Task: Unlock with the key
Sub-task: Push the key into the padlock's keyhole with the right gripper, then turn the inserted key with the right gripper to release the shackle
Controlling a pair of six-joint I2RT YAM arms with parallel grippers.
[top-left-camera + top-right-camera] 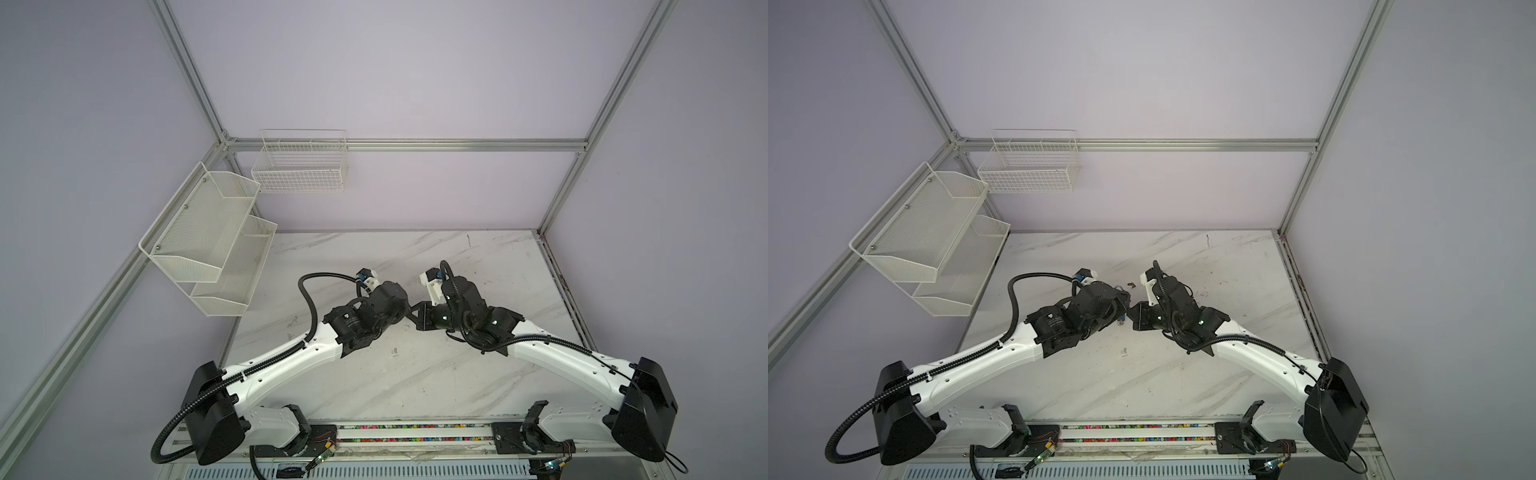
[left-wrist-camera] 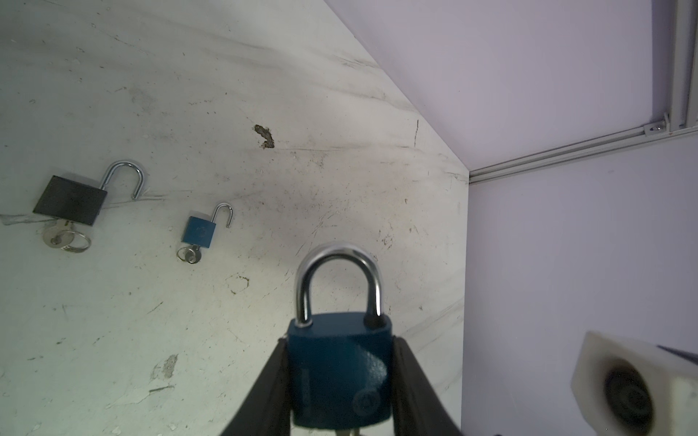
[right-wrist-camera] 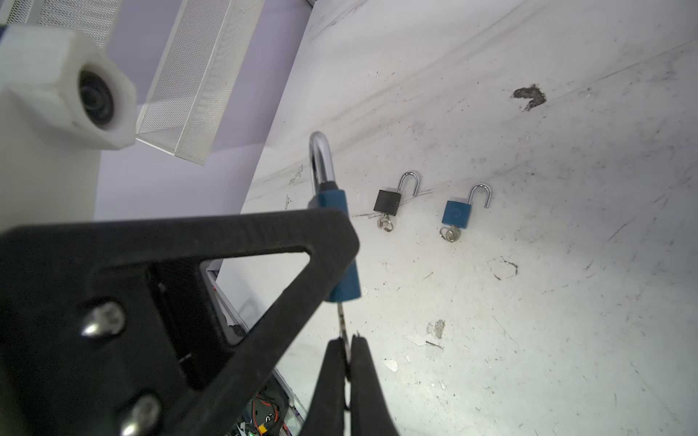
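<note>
The left gripper (image 2: 340,341) is closed on the body of a blue padlock (image 2: 340,377). Its two black fingers (image 2: 264,381) press on the two narrow sides of the body. The silver shackle (image 2: 336,260) points away from this gripper, and both of its legs sit in the body, so the lock is not yet open.

In the right wrist view, a thin metal key (image 3: 342,317) comes out of the bottom of the same padlock (image 3: 346,281), on the end opposite to the shackle. The right gripper (image 3: 346,343) is shut on the head of this key, its two tips pressed together just below the lock.

In both top views the two arms meet over the middle part of the marble table (image 1: 415,382), and the held lock is between them.

A black padlock (image 2: 70,200) and a smaller blue padlock (image 2: 199,230) lie flat on the table, well apart from the grippers. Each has its shackle open and a key in its bottom.
</note>
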